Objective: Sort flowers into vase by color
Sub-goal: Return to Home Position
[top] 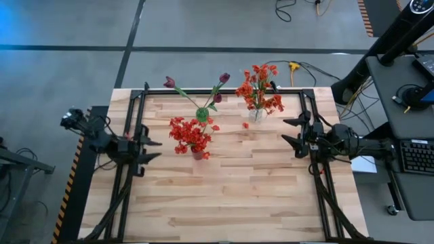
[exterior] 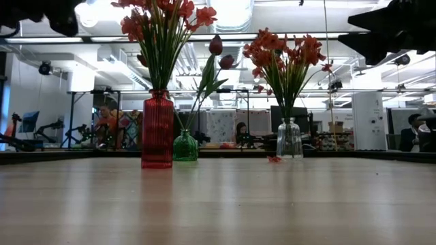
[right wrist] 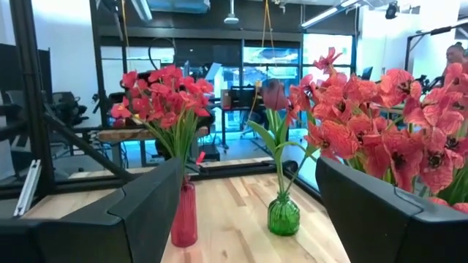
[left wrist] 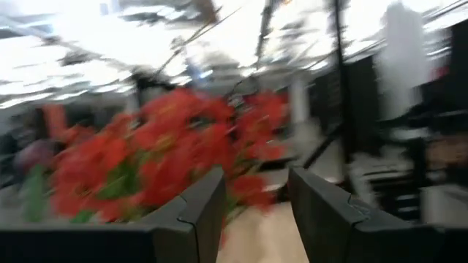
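Three vases stand on the far half of the table, each resting on its base. The red vase (top: 198, 154) (exterior: 157, 129) holds red blooms (top: 190, 132). A green vase (top: 202, 114) (exterior: 184, 146) holds dark purple tulip buds (top: 224, 78). The clear vase (top: 256, 115) (exterior: 289, 138) holds orange-red blooms (top: 258, 88). My left gripper (top: 152, 150) (left wrist: 256, 212) hangs open at the table's left, pointing at the red blooms (left wrist: 161, 153). My right gripper (top: 293, 132) (right wrist: 248, 219) hangs open at the right, facing the vases. Neither has anything between its fingers.
A small red petal (top: 245, 125) (exterior: 274, 159) lies on the wood near the clear vase. A dark metal frame (top: 224, 91) runs along the table's edges. The near half of the tabletop (top: 224, 203) is bare wood. Desks and people show in the room beyond.
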Controlling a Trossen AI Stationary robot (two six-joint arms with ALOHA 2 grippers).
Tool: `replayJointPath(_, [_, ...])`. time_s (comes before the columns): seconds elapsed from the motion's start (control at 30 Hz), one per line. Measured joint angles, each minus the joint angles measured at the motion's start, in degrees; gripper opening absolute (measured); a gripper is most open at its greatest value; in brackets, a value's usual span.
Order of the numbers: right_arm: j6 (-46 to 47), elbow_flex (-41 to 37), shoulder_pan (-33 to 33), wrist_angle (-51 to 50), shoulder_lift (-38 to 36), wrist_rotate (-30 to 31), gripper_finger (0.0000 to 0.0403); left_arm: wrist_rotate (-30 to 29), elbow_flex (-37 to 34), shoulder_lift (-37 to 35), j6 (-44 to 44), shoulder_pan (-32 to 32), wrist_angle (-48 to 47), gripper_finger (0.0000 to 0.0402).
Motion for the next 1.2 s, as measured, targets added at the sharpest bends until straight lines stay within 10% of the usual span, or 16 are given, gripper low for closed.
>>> replayJointPath(0.53, [0.6,-0.5,0.0,-0.9,0.0,-2.6,0.0304,6.0,5.2,-8.4,-4.8,9.5,-22.4,0.0135])
replayJointPath(1.2, [-9.2,-6.4,0.0,5.1,1.5,-5.4,0.0304,11.0,-8.1,-11.5,-2.8,9.5,-14.0,0.0135])
